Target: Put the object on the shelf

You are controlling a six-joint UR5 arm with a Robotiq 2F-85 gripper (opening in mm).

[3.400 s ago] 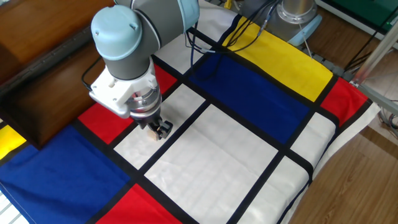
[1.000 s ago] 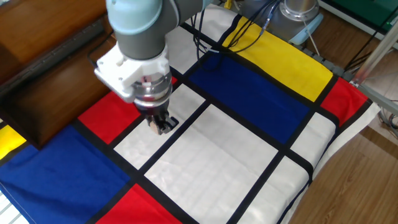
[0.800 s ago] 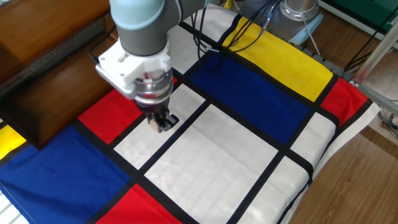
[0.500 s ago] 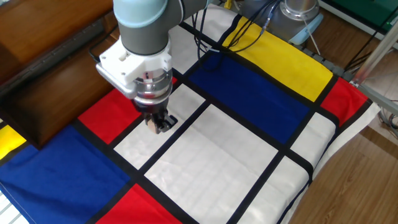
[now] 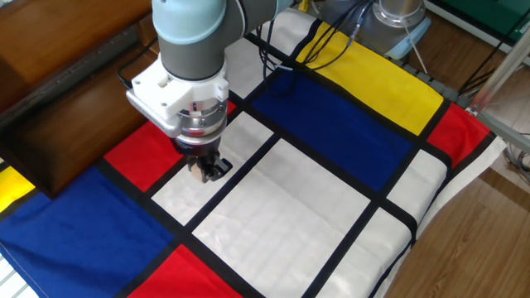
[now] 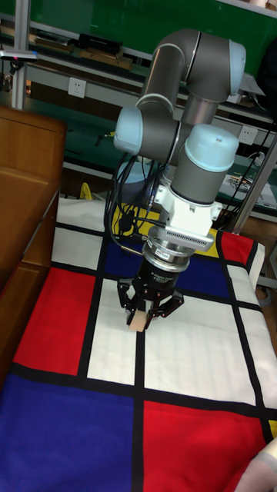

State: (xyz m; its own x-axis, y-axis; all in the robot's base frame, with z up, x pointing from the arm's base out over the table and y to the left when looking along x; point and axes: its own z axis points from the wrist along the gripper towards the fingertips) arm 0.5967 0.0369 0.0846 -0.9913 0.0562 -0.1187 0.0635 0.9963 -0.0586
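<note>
Red/blue/yellow/white cloth (image 5: 331, 207) w/ black grid | gripper (image 6: 147, 310) clamped on cube (image 6: 138, 320) | brown shelf (image 6: 19, 200) alongside

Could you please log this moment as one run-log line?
phase: carry | gripper: shut on cube | cube: lifted off cloth | shelf: not reached

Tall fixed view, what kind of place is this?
Probably a robotics lab or workshop: a robot arm works over a colour-block tablecloth, with metal racks and wall sockets behind.

Pale cube (image 6: 138, 320) beside brown shelf (image 5: 58, 99)
</note>
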